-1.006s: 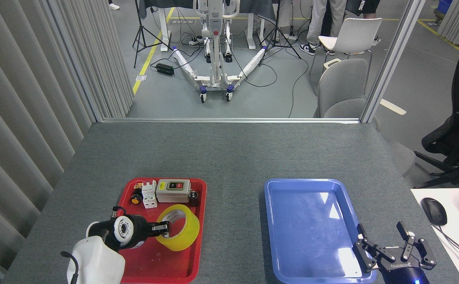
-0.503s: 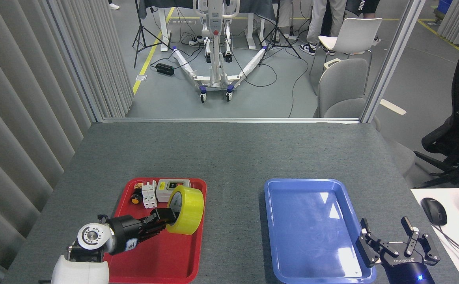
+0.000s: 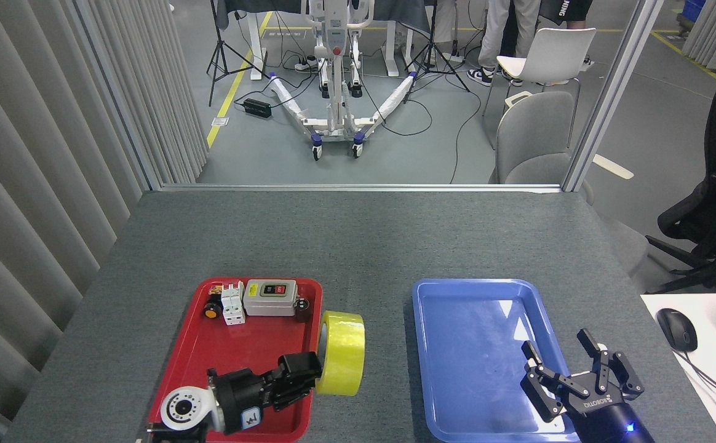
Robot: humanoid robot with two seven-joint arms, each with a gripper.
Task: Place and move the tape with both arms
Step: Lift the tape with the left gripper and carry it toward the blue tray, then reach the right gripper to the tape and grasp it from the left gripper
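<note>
Lower left of frame: left gripper over the red tray, fingers closed on the roll of yellow packing tape. Tape stands on edge, at the tray's right rim, above the grey table. Lower right: right gripper over the blue tray, fingers spread, holding nothing

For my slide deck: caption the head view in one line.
Left end effector carries the tape past the red tray; right end effector moves open over the blue tray.
</note>
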